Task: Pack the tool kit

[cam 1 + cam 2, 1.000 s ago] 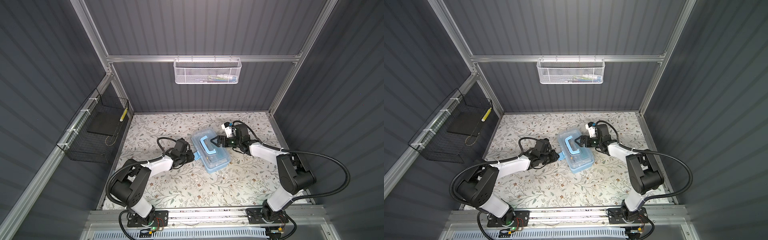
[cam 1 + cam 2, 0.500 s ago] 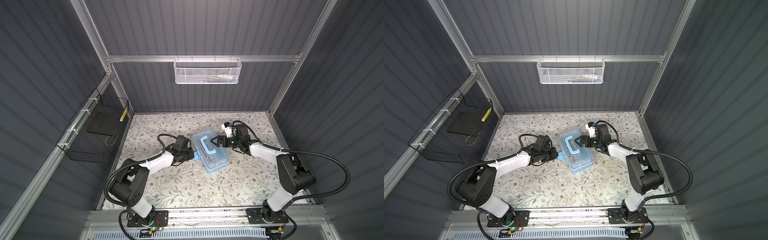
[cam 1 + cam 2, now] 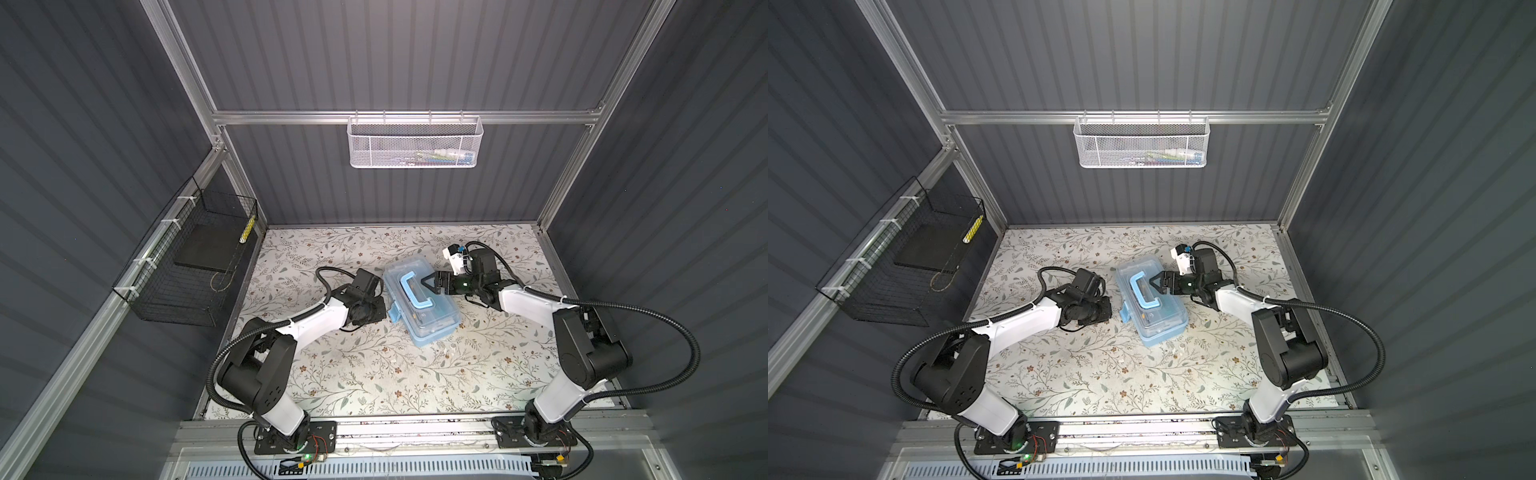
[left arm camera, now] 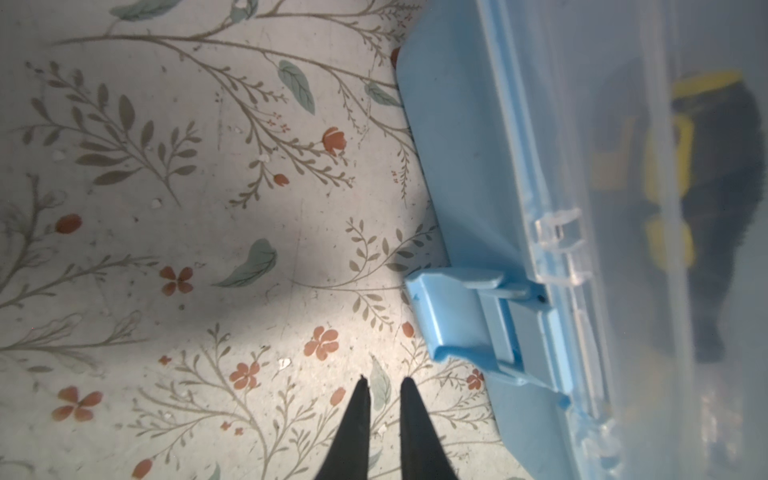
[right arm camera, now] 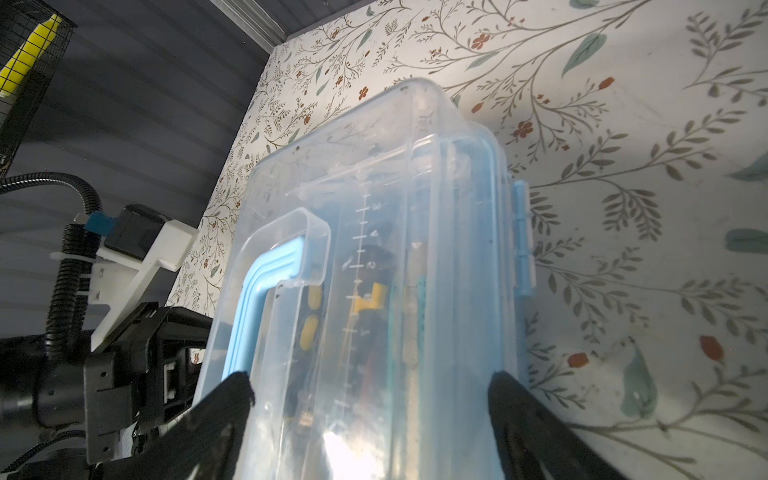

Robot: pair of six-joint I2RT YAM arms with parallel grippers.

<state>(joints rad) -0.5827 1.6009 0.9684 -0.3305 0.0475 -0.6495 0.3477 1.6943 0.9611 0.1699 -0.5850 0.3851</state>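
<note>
Left pincer (image 4: 385, 380) has crept a little toward the far wall, alongside the tool kit box (image 3: 440, 324), over the last second. Right pincer (image 5: 372, 382) and box unmoved.

Left pincer: tips all but together, thin slit between them, nothing in it, low over the floral table (image 4: 166, 208). Likely narrowed to prod rather than grasp.

Just beyond its tips and off to one side, not touching: blue latch (image 4: 453, 316), swung out from the box wall, so unfastened.

Clear lid (image 5: 374, 145) is down. Tools (image 5: 370, 299) show dimly through it, so packing looks done bar the latch.

Across the box from that pincer: right pincer spread wide, clamping nothing, fingers over the lid beside the handle (image 5: 249, 299). Probably steadying the box against a push. Contact: cannot tell.

Far beyond both: black wire basket (image 3: 187, 274), white mesh basket (image 3: 413, 143).
</note>
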